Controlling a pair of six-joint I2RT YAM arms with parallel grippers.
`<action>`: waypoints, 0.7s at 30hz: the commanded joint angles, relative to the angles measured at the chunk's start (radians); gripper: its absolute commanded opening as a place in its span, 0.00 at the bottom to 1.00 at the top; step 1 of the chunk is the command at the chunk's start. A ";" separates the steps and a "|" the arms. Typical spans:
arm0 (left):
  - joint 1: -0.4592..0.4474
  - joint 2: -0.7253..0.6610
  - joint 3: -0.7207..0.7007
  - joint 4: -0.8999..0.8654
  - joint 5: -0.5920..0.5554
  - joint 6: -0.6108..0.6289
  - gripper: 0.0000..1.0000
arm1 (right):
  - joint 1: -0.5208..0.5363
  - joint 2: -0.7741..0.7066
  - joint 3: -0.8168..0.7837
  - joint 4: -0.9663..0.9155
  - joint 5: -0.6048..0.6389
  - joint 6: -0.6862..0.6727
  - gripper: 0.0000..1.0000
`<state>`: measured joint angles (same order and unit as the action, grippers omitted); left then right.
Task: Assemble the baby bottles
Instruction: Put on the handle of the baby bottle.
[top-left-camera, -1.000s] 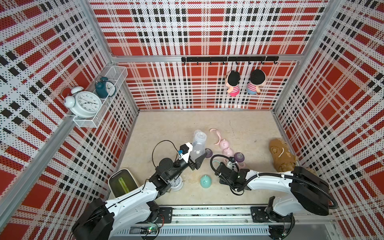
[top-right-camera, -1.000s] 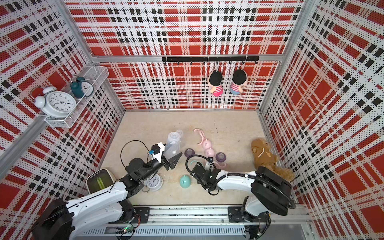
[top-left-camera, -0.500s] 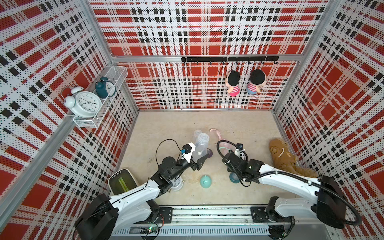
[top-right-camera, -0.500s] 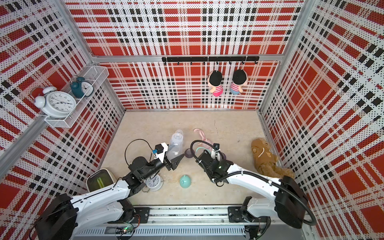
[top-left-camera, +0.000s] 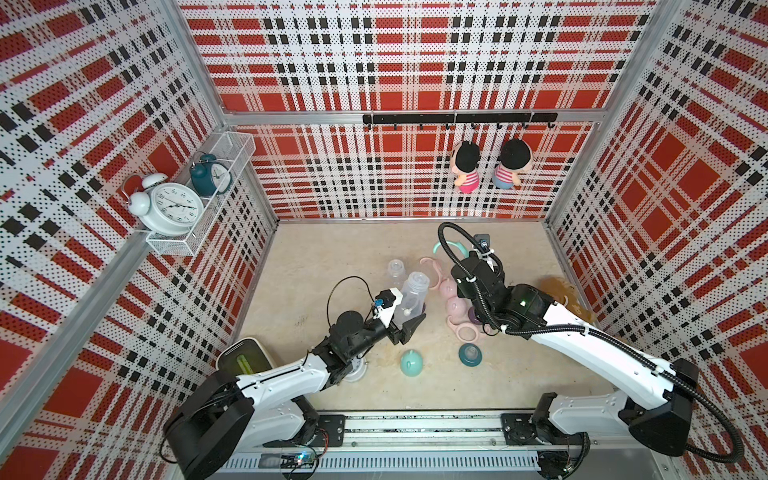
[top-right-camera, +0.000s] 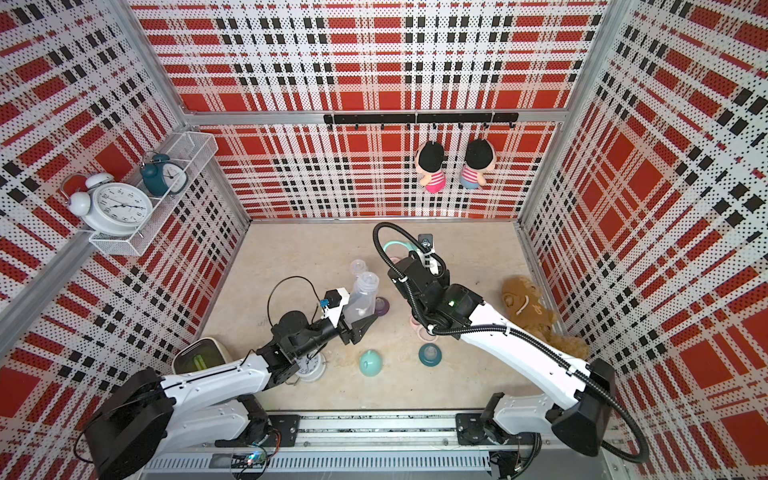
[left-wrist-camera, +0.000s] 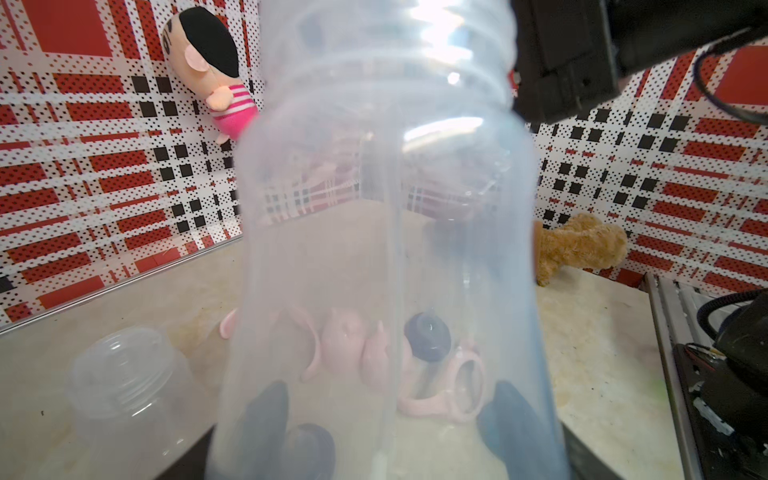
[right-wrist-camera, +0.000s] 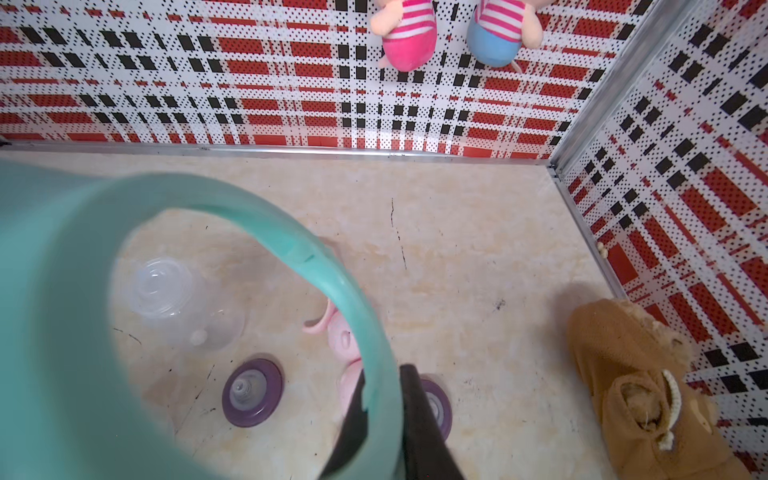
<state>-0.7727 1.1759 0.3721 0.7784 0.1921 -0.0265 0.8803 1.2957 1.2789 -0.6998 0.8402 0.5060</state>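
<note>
My left gripper (top-left-camera: 409, 325) is shut on a clear baby bottle (top-left-camera: 412, 296) and holds it tilted above the floor; its dark fingers (left-wrist-camera: 266, 415) show through the plastic. My right gripper (right-wrist-camera: 384, 419) is shut on a teal two-handled ring (top-left-camera: 445, 249), raised behind the pile of parts. A second clear bottle (top-left-camera: 395, 268) stands on the floor. Pink dome caps (top-left-camera: 451, 293) and a pink handled ring (top-left-camera: 467, 332) lie under the right arm. A teal dome cap (top-left-camera: 411, 362) and a teal nipple collar (top-left-camera: 470, 354) lie in front. Purple collars (right-wrist-camera: 252, 392) rest on the floor.
A brown plush toy (top-left-camera: 557, 291) lies by the right wall. A small white clock (top-right-camera: 309, 368) sits under the left arm, with a green-lidded box (top-left-camera: 245, 359) beside it. Two dolls (top-left-camera: 467, 168) hang on the back wall.
My right arm has lifted the teal ring and carried it from the front of the floor toward the back. The left arm has kept the bottle almost in place.
</note>
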 joint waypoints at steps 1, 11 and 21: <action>-0.012 0.025 0.045 0.045 0.012 -0.011 0.00 | -0.003 0.029 0.033 0.014 0.017 -0.179 0.00; -0.014 0.116 0.133 0.034 0.045 -0.026 0.00 | 0.081 0.079 0.042 -0.007 0.092 -0.233 0.00; -0.009 0.172 0.201 -0.014 0.058 -0.037 0.00 | 0.146 0.092 0.029 -0.016 0.146 -0.254 0.00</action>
<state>-0.7815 1.3396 0.5453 0.7662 0.2321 -0.0521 1.0145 1.3785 1.3014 -0.6998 0.9390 0.2687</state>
